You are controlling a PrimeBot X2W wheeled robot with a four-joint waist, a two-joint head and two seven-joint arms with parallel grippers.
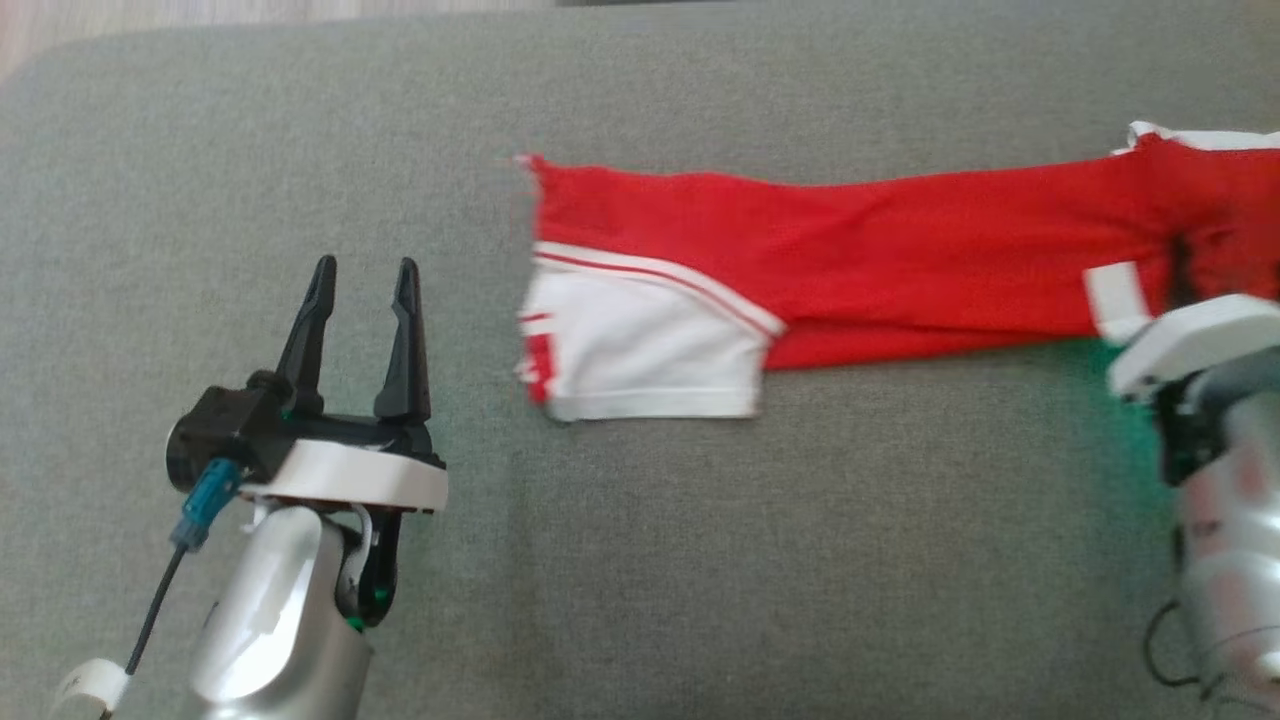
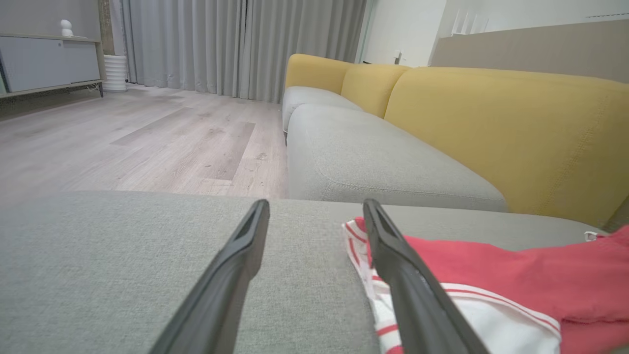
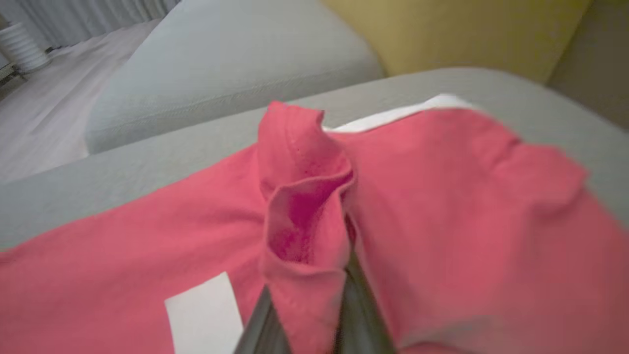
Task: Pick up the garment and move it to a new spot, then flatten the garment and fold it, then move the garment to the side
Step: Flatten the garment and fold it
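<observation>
The garment, red with a white panel and red-and-white stripes, lies flat on a grey cushion. Its long axis runs side to side in the head view. The white-panelled end points to the robot's left and the red end passes out of the frame at the right.

The right claw is closed on a raised fold of the red cloth, near a white patch. The right wrist view shows this pinch plainly. In the head view that corner is blurred and the fingers seem mostly hidden behind the wrist.

The left claw stands wide and holds nothing. It hovers over bare cushion just left of the white end, apart from it.

The cushion is bare below the garment and to its left. Its far edge curves to a rounded corner at the upper left.

The left wrist view adds a wooden floor past that far edge, a second grey seat and a yellow backrest.
</observation>
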